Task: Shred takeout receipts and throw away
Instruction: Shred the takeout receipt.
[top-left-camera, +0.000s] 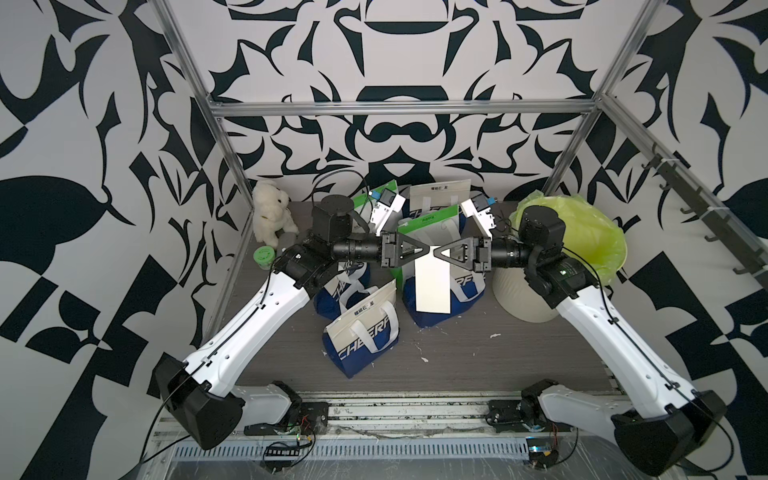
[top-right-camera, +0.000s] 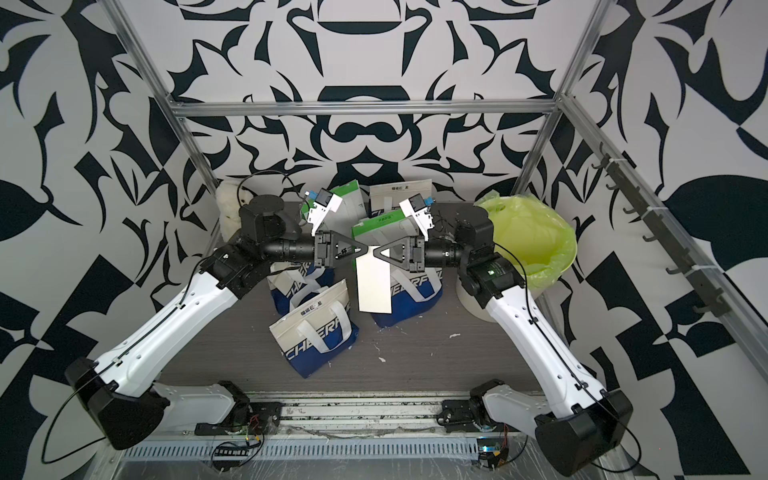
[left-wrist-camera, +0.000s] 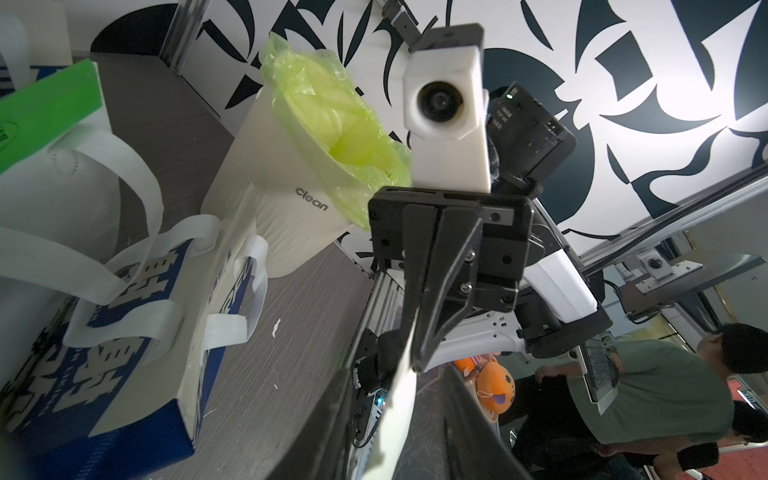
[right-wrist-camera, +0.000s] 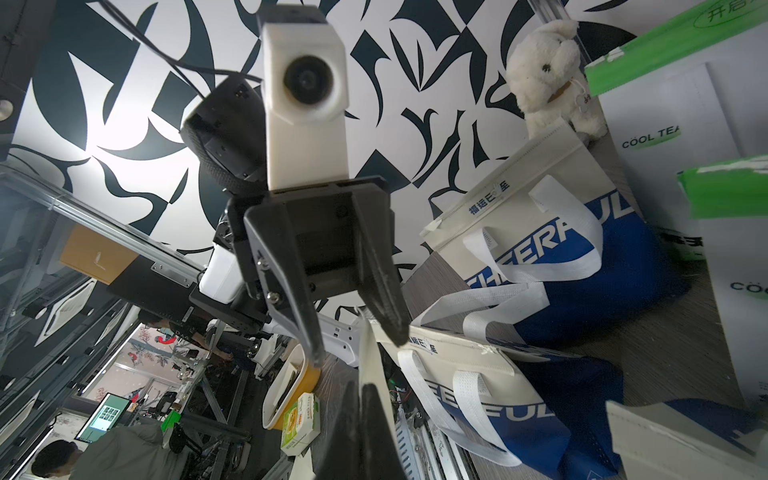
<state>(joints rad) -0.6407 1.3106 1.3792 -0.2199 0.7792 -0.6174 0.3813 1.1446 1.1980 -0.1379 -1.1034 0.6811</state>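
I am watching my right gripper (left-wrist-camera: 417, 361) pinching the top edge of one takeout receipt (top-left-camera: 433, 286), which is hanging below its tips. My left gripper (right-wrist-camera: 355, 347) is facing it, jaws spread, with the slip's edge between them.

Soft even light, fisheye-warped wrist views.

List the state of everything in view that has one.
receipt: untorn, held by its top edge, hanging
right gripper: shut on receipt
left gripper: open, jaws astride receipt's top edge
bin: upright, mouth open
liner: fitted over bin's rim
front bag: standing
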